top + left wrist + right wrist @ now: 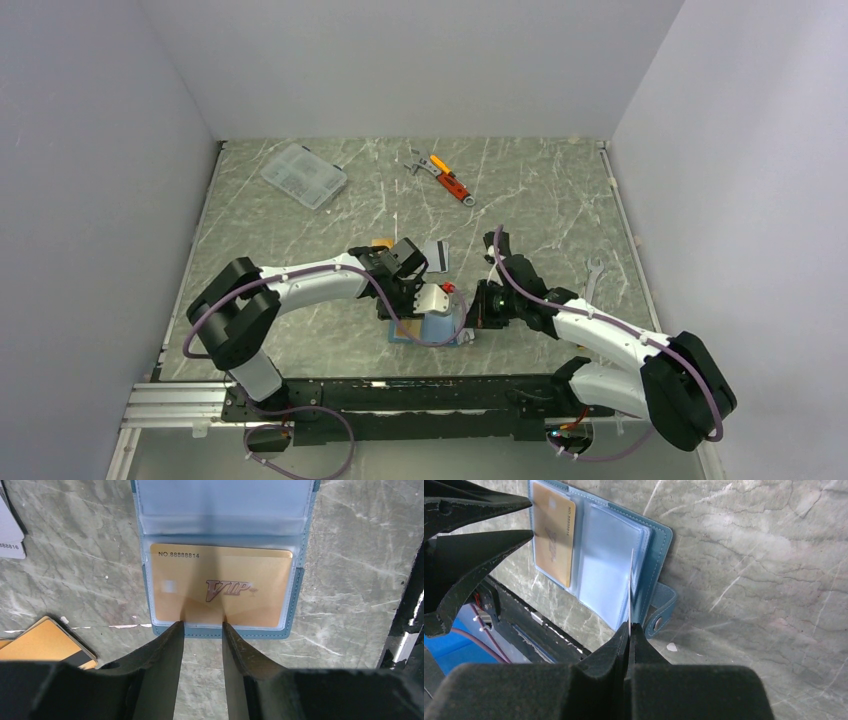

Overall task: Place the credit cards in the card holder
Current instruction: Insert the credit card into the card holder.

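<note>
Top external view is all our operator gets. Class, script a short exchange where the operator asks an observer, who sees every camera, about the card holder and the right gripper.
Operator: The arms cover the holder. Is any card inside it?
Observer: Yes. A gold VIP card sits in a clear pocket of the open card holder.
Operator: What is the right gripper doing?
Observer: The right gripper is shut on a thin sheet that stands edge-on over the holder. I cannot tell whether it is a pocket leaf or a card.
</note>
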